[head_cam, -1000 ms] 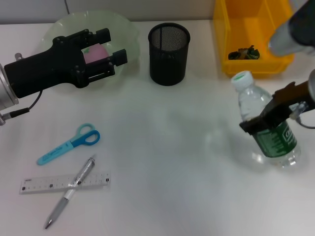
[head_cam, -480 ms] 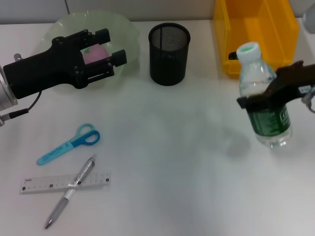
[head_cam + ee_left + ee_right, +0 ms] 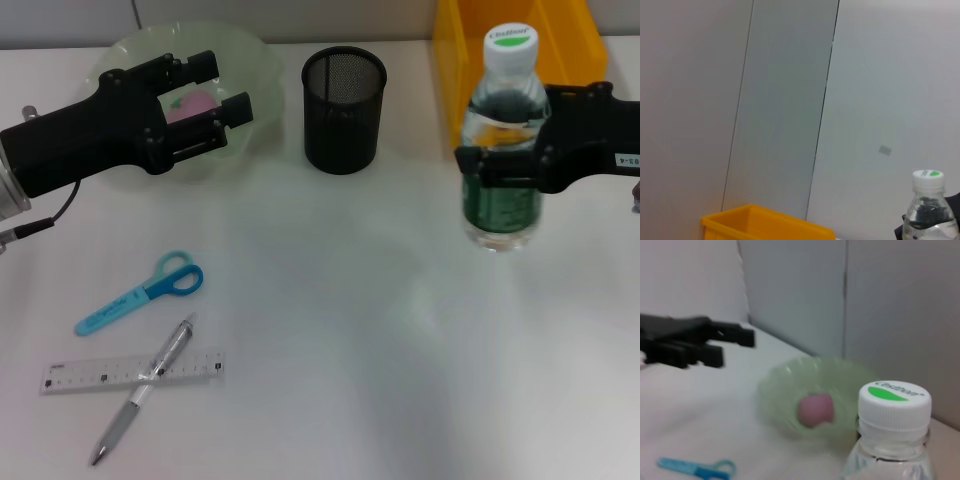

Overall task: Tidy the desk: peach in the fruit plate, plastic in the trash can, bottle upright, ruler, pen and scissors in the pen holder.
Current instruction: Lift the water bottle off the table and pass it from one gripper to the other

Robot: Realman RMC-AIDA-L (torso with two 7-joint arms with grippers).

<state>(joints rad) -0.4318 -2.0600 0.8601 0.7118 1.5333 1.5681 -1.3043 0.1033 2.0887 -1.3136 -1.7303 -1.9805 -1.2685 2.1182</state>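
The right gripper [image 3: 492, 170] gripped the upright bottle [image 3: 505, 140] above the worktop [image 3: 350, 330]; the left gripper [image 3: 215, 92] hovered, fingers spread, over the plate [image 3: 255, 70].

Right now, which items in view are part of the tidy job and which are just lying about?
Job items:
- pink peach in pale green fruit plate
- clear plastic bottle, upright, held by right gripper
- blue-handled scissors, clear ruler, silver pen on the desk
- black mesh pen holder
- yellow bin
- left gripper, open over the plate

Lying about:
- nothing visible
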